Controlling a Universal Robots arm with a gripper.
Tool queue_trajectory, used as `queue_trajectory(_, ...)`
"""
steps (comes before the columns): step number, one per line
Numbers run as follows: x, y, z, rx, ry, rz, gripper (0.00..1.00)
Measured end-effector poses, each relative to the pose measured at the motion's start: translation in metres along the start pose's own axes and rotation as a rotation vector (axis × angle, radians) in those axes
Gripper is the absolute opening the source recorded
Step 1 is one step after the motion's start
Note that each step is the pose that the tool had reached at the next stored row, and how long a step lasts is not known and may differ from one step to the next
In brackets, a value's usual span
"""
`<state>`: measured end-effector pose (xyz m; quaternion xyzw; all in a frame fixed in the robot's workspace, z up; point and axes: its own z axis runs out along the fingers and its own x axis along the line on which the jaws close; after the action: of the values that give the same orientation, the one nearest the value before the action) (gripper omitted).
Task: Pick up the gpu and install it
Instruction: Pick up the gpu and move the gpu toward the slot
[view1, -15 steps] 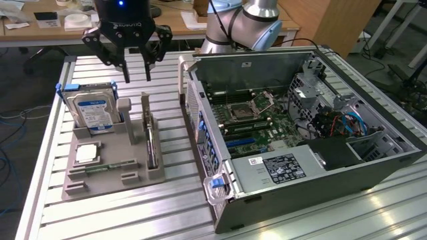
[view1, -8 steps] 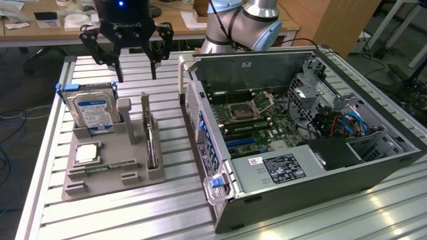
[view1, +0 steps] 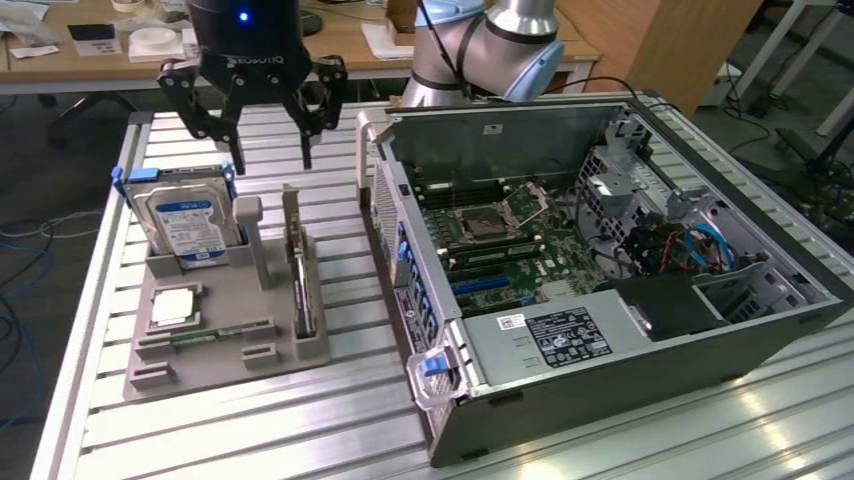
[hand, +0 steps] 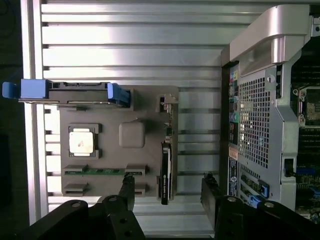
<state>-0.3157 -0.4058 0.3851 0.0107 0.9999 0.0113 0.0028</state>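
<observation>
The black metal claw (view1: 272, 160) is hovering released over the thin dark upright gpu card (view1: 303, 290) — centring the jaws astride it is looking crucial.

The gpu (view1: 304, 292) (hand: 165, 172) stands upright on its long edge, slotted into the grey holder (view1: 220, 300). It runs along the holder's edge at the exterior view's right, the side nearest the open computer case (view1: 747, 330). It is a thin, dark card seen edge-on, stretching from near the front corner towards the back corner, where a pale metal end piece rises.
</observation>
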Motion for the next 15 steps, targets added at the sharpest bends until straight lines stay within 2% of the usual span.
queue_trajectory(15, 0.0, -0.0006, 0.0141, 0.0, -0.0001, 0.0, 0.65)
